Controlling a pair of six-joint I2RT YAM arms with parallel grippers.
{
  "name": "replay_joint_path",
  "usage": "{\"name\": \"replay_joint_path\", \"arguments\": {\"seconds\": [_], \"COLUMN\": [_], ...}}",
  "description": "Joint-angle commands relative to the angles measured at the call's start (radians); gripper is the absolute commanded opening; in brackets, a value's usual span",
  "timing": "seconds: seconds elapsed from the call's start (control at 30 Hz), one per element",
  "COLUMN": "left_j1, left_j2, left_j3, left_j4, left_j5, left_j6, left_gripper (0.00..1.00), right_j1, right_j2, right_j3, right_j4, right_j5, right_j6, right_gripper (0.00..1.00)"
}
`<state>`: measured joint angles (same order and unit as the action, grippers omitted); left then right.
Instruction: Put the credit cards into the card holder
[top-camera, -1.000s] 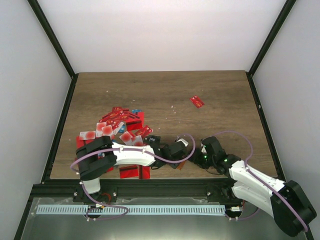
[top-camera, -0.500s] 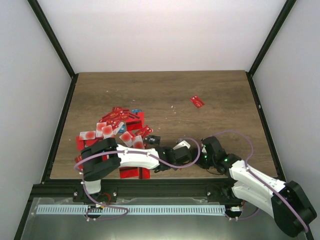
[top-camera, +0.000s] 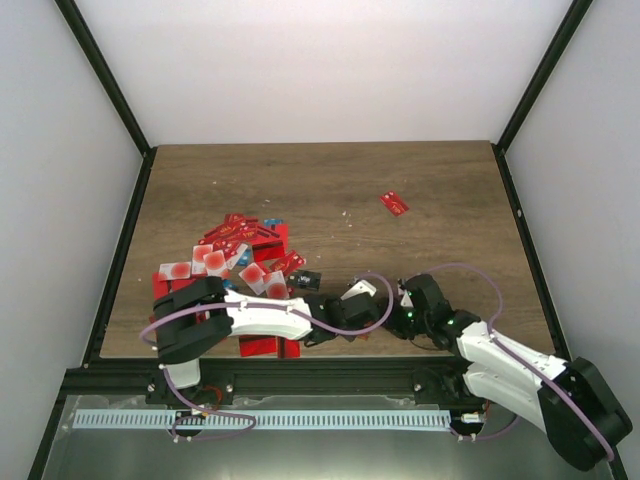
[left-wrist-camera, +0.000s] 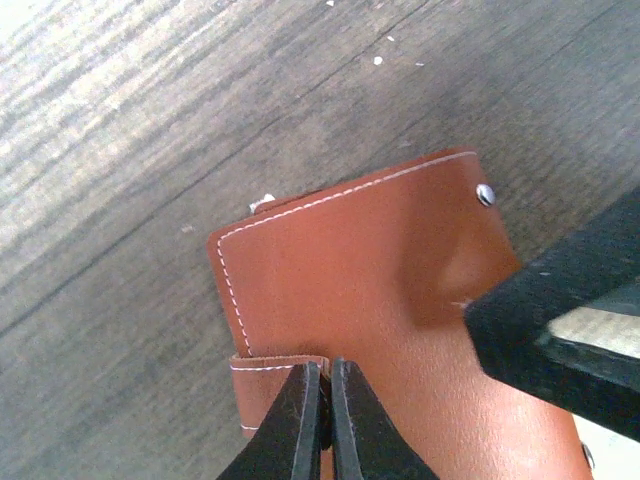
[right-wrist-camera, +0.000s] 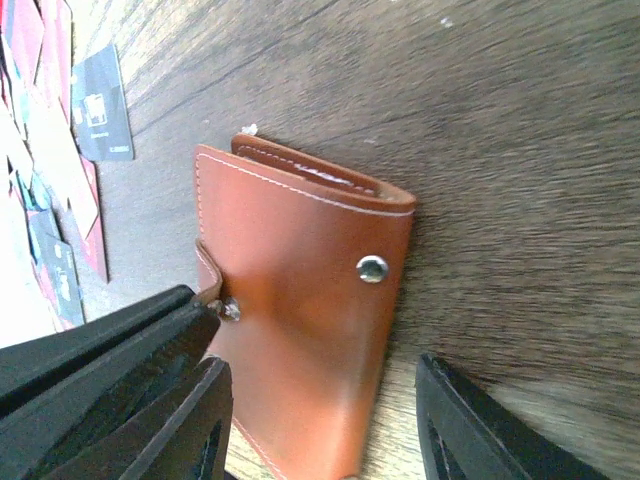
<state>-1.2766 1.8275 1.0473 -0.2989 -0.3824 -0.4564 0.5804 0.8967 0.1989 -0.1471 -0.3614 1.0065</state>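
The card holder (left-wrist-camera: 380, 300) lies closed and flat on the desk (top-camera: 330, 180), close to the near edge and about midway along it, between the two grippers. It is mostly hidden under them from above. In the left wrist view its long axis runs from upper left to lower right. A stitched short edge and one rounded corner point away from the left gripper (left-wrist-camera: 325, 368).

In the right wrist view the holder's long axis points straight away from the right gripper (right-wrist-camera: 322, 400). Its layered open edge is at the far end, and a metal snap stud (right-wrist-camera: 372, 267) sits on the top face. A short strap (right-wrist-camera: 212, 285) with its own snap wraps around one long side.

The left gripper is closed, finger against finger, with its tips right at that strap. I cannot tell whether the strap is pinched. The right gripper stands open with the holder's near end between its fingers. A gap shows beside one finger, and contact at the other is unclear.

The credit cards (top-camera: 240, 255) lie heaped towards the left edge, well apart from the holder. One dark card (top-camera: 305, 280) is nearer, and a single red card (top-camera: 394, 203) lies farther back on the right.
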Motion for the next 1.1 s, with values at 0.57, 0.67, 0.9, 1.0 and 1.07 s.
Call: {"name": "replay_joint_path", "arguments": {"seconds": [0.57,0.67,0.9,1.0,1.07], "left_j1": [0.104,0.114,0.143,0.161,0.171], "left_j2": [-0.290,-0.344,-0.481,-0.511,-0.523], "left_j3": [-0.334,-0.386,-0.559,-0.625,-0.660], "left_j4": [0.354,0.357,0.410,0.449,0.460], "left_j5": [0.259,0.229,0.182,0.190,0.190], "left_j6": [-0.232,-0.272,-0.360,-0.396,-0.418], "left_gripper": [0.04,0.04,0.04,0.04,0.04], "right_j1": [0.009,0.010,0.009,0.009,0.013], "right_j2": [0.088,0.088,0.096,0.094,0.091], "right_j3": [-0.021,0.007,0.110,0.160,0.196], "right_j4": [0.033,-0.007,-0.140,-0.200,-0.232], "right_j5": [-0.009,0.018,0.076,0.110,0.118], "right_j6": [-0.038,-0.065,-0.146,-0.168,-0.181], "right_gripper": [0.52,0.52,0.52,0.52,0.52]}}
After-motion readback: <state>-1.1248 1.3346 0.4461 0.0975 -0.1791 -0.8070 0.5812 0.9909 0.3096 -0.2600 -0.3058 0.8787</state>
